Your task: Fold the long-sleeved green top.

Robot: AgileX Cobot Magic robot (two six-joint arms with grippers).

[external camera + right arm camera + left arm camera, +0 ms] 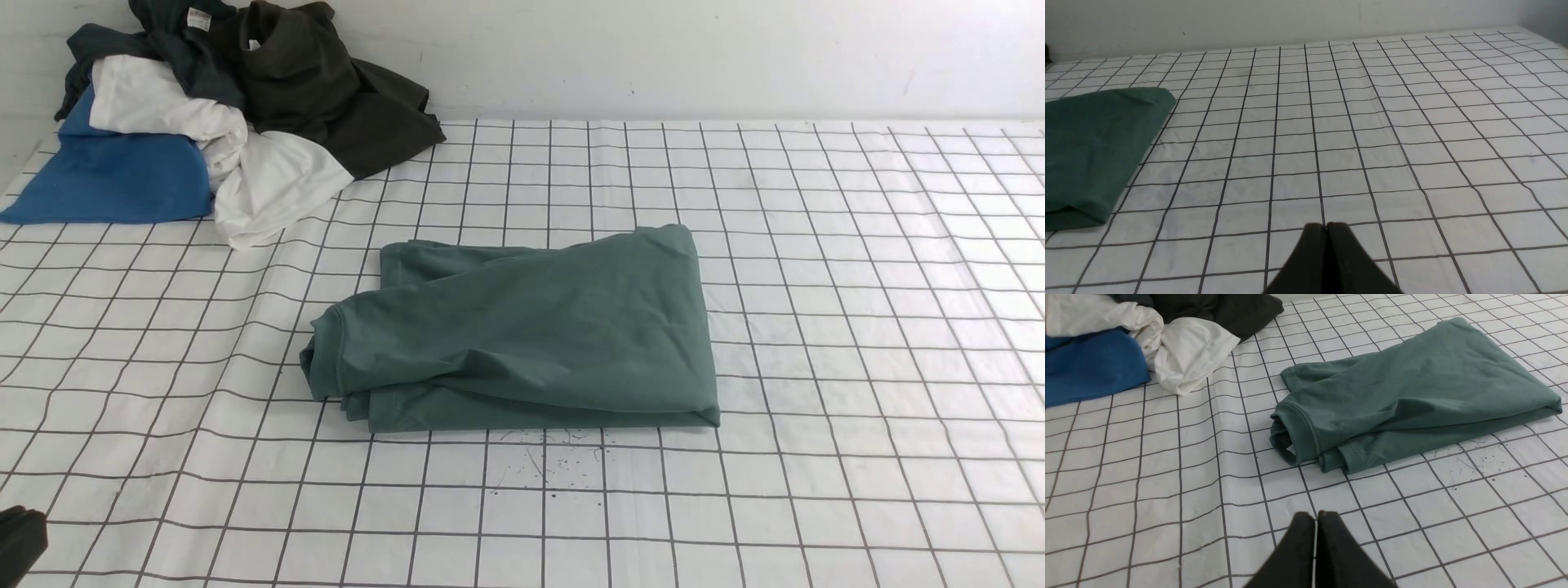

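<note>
Green long-sleeved top lies in a compact folded bundle mid-tabletop, ahead of the left claw and off to the inner side of the right claw; neither touches it. Both claws pinched fully closed, holding nothing, well above bare grid cloth near the robot's edge. Fold looks essentially done: top layer smooth, right edge crisp, but the collar end facing the left claw is bunched, with a hem layer poking out underneath. Sleeves seem tucked inside, though I can't confirm from these angles. Step in hand reads as finish/retreat, so doing it well means keeping both claws clear of the bundle and not dragging the grid cloth, which is already rippled beside the collar. If tidying, only the left claw is placed for it: open first, press or nip the loose collar edge lightly, avoid lifting the upper layer. Pile of other clothes sits far beyond the left claw, well apart from the top; leave it.
</note>
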